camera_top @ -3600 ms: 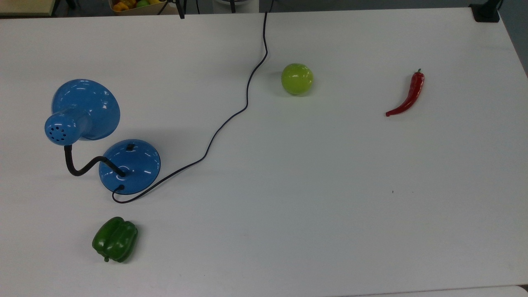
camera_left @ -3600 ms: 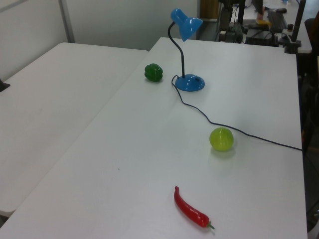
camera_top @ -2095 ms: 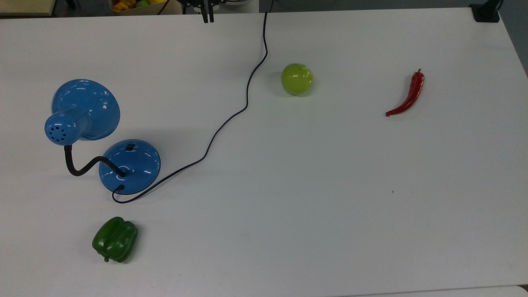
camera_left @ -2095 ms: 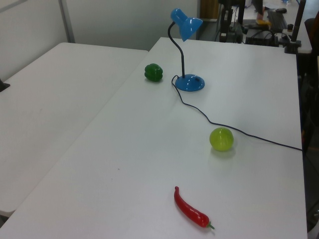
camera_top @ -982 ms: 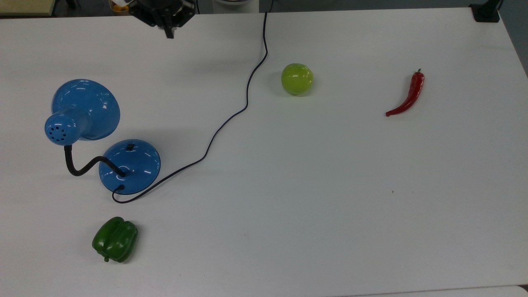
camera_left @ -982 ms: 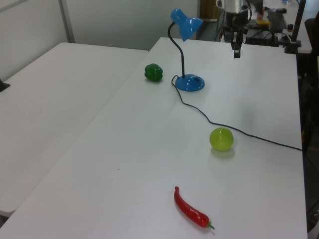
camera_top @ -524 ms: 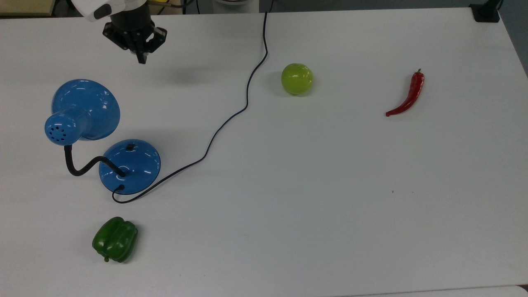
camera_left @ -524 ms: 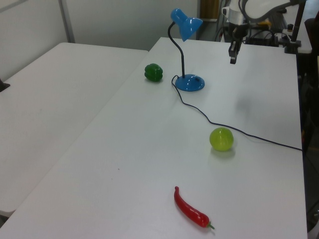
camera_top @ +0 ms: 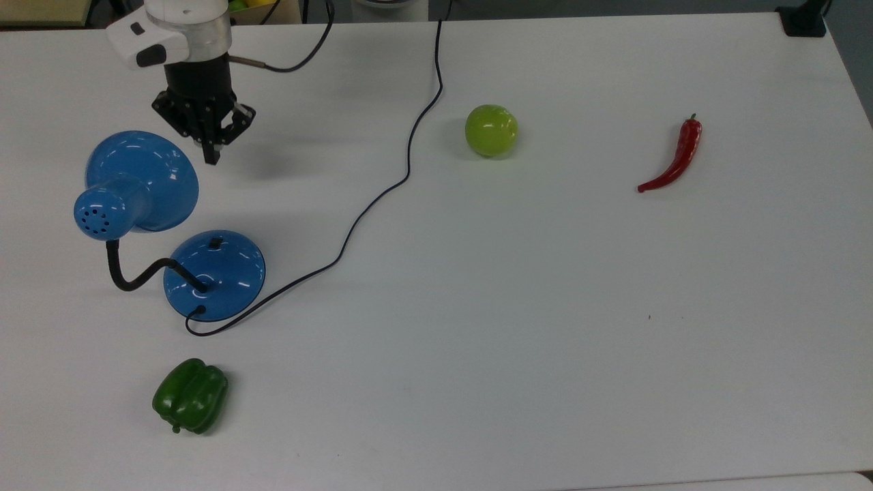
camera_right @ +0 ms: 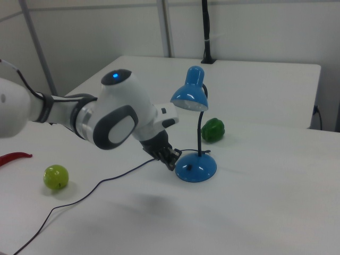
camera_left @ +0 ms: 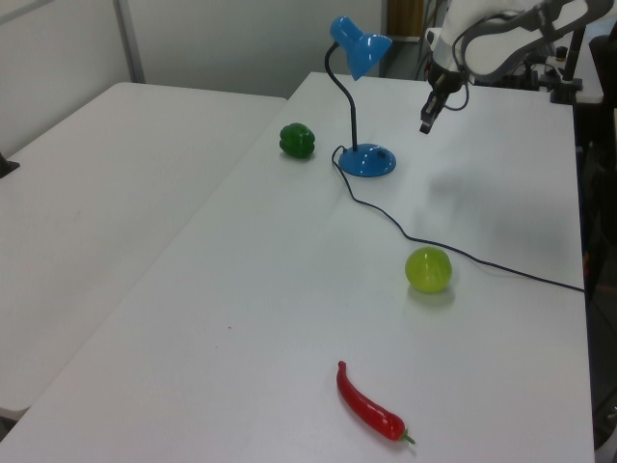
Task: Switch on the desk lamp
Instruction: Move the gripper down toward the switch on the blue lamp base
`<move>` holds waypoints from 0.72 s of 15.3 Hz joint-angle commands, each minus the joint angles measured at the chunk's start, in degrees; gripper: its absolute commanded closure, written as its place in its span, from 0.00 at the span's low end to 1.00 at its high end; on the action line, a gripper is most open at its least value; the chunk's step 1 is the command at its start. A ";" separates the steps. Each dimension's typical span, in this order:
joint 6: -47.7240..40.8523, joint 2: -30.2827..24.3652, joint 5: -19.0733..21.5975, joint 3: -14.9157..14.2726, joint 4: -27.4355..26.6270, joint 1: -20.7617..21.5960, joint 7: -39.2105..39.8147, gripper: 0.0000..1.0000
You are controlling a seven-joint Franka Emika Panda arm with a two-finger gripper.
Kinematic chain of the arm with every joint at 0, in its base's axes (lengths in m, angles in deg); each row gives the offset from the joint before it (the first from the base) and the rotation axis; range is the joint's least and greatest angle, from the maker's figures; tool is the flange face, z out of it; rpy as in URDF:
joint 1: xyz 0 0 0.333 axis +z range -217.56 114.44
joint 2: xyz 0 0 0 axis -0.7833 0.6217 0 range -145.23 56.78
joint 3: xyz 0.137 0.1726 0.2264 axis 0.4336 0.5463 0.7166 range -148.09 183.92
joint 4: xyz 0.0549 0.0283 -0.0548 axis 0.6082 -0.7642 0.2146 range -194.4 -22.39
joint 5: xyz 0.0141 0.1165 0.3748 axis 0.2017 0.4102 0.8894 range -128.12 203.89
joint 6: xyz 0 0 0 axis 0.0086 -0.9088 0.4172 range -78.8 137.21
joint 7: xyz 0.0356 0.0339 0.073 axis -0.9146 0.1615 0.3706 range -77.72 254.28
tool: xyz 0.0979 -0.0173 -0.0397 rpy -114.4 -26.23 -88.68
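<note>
on the table [camera_top: 545, 341], the desk lamp [camera_top: 215, 273] stands at the top view's left, a bell pepper [camera_top: 190, 395] below it; an apple [camera_top: 491, 129] sits mid-table, a chili [camera_top: 675, 158] far right, the gripper [camera_top: 211, 158] beside the lamp's shade.

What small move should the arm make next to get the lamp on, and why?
Probably bring the pincer down toward the switch on the lamp's base. In the top view its shut tip hangs beside the shade, short of the base, and the left view shows it above the table. The lamp looks unlit.
</note>
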 commanded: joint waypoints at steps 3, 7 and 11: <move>17.05 6.51 8.73 -0.21 -0.95 -0.15 -0.05 1.00; 19.62 8.90 10.50 0.14 -0.51 -0.07 -0.05 1.00; 25.34 11.71 13.13 0.49 -0.51 0.02 -0.14 1.00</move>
